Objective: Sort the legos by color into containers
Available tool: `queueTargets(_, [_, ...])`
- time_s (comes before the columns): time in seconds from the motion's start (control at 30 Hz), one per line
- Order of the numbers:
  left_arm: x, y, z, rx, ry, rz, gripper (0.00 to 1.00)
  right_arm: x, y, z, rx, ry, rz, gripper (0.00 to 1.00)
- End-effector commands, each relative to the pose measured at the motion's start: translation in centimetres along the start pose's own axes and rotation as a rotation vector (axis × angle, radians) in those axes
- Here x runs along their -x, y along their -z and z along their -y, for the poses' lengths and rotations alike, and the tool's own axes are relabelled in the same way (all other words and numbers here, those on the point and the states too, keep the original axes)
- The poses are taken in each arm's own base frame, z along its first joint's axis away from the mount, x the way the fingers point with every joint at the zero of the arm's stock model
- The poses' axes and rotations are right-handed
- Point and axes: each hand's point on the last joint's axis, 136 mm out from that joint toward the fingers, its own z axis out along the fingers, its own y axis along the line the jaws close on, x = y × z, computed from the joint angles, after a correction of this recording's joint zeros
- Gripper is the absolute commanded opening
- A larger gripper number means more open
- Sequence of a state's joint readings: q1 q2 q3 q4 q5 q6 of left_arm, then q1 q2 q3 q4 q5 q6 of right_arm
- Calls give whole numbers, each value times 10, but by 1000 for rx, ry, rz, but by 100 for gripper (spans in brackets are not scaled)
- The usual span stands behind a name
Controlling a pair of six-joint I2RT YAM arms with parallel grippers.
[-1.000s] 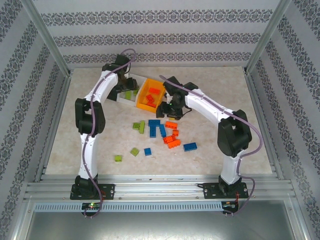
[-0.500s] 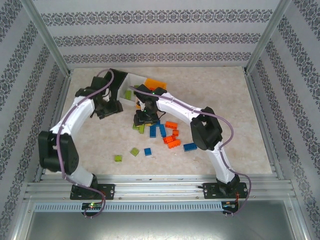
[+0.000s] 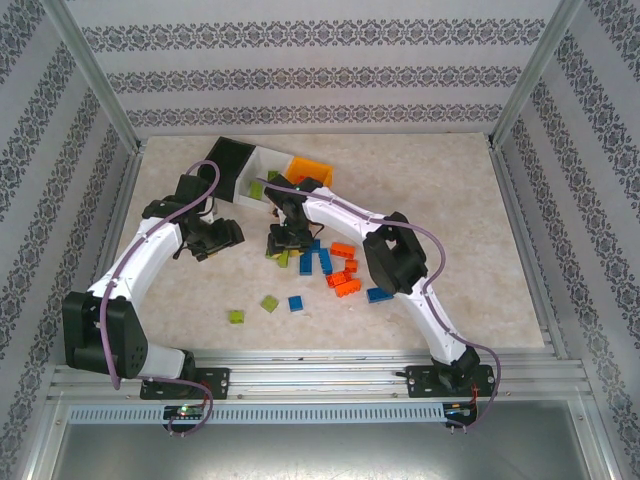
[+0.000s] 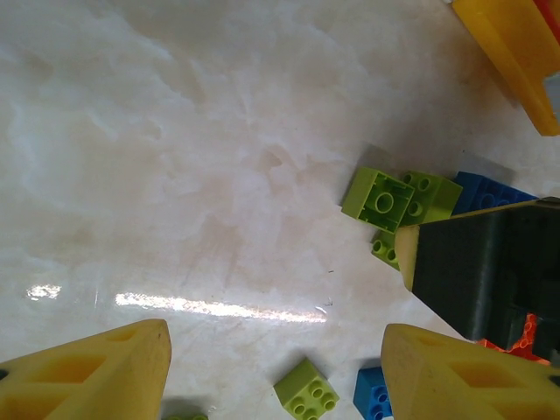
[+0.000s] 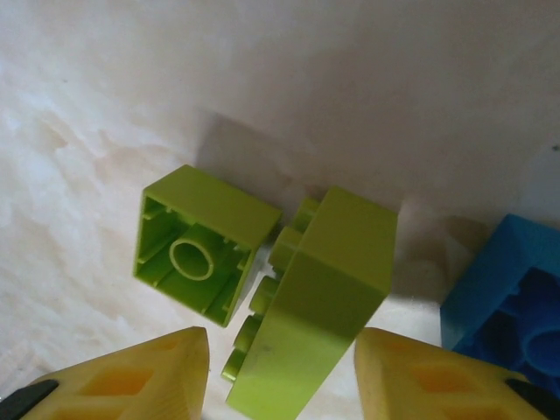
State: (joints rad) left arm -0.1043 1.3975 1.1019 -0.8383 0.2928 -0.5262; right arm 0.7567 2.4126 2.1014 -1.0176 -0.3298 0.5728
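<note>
Overhead view of a pale marbled tabletop (image 3: 450, 200) with two white robot arms reaching in; at the back stand three joined bins in a row, a black bin (image 3: 230, 158), a white bin (image 3: 262, 168) and an orange-yellow bin (image 3: 312, 170); loose bricks (image 3: 335, 270) in lime green, blue and orange-red lie scattered in front of them.

The right tool (image 5: 280, 350) hangs low over the heap; its yellow fingers stand apart on either side of a lime green brick (image 5: 324, 280) lying on its side; a sliver of tabletop shows between one finger and the studs, so it is not yet clamped. Just beside that piece sits an overturned green brick (image 5: 199, 249), hollow side up; a blue brick (image 5: 503, 297) lies close on the other side.

The left tool (image 4: 276, 350) hovers over bare tabletop near the heap, its fingers wide apart with nothing between them.

The bricks look light, rigid and glossy, so likely slippery; the flat side walls seem the best place to pinch, since a grip across the studs could let the piece twist or tip.

No brand, label or writing can be read.
</note>
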Motion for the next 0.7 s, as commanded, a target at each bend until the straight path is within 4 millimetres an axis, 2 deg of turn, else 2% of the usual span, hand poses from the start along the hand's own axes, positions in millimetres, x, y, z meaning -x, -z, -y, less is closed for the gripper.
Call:
queueTargets(0.0, [1,11,8,-31,-4,19,65,-1,-3,4,-22,-20,-19,45])
queueTargets(0.13, [-2,9,6,-32,-3,14,65,0,0,5,-31,-18,-13,34])
queueTargets(0.3, [0,7,7,-40,-6,19,65,-2,20,4,-44,-4,19,32])
queueTargets(0.5, [5,3,14,-66,-4,18,66,-1,74,-14,14,3,109,31])
queueTargets(0.67, [2,-1,18,-97,-3,-3,66,23,113,-28,140,-40,216,31])
